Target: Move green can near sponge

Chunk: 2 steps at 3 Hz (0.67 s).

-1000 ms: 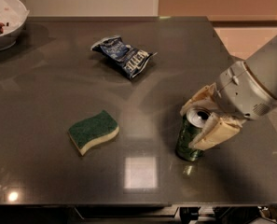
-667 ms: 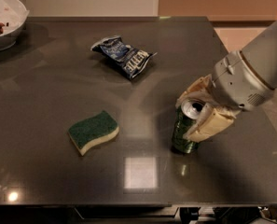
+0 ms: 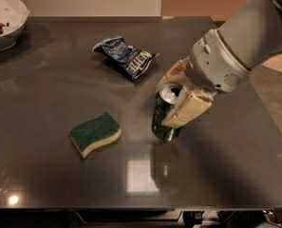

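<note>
The green can point(image 3: 163, 122) is held upright in the air over the middle of the dark table, its silver top showing between my fingers. My gripper point(image 3: 176, 98) is shut on the can's upper part, coming in from the right. The sponge point(image 3: 94, 133), green on top with a pale base, lies flat to the left of the can, about one sponge-width away from it.
A blue and white snack bag point(image 3: 126, 56) lies behind the can and sponge. A white bowl point(image 3: 4, 20) sits at the table's far left corner. The dark table point(image 3: 45, 89) ends at its right edge point(image 3: 268, 127) and front edge point(image 3: 131, 208).
My gripper has carried the green can leftward across the table, from the right side to near the middle, closer to the sponge. The sponge and bag have not moved.
</note>
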Motion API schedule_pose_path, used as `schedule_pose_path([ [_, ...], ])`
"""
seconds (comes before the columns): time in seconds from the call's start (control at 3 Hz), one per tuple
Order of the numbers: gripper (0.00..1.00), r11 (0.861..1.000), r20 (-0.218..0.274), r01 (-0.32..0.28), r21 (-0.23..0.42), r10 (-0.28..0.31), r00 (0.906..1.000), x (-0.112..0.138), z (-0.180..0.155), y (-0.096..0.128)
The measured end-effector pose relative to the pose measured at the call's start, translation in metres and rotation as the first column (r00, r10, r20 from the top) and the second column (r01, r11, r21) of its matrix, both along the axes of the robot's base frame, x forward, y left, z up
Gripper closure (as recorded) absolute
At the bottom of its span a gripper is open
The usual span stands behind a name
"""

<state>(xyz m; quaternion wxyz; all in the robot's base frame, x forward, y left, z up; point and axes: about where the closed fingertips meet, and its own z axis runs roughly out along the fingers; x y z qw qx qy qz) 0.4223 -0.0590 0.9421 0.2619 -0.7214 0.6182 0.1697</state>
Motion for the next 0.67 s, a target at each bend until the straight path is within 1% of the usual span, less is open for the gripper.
schedule_pose_path([
  [0.33,1.0,0.999,-0.015,-0.033,0.018,0.034,0.9993,0.005,-0.003,0.022],
  [0.67,1.0,0.997,-0.042,-0.068,0.03,0.069,0.9968,0.008,-0.013,0.043],
])
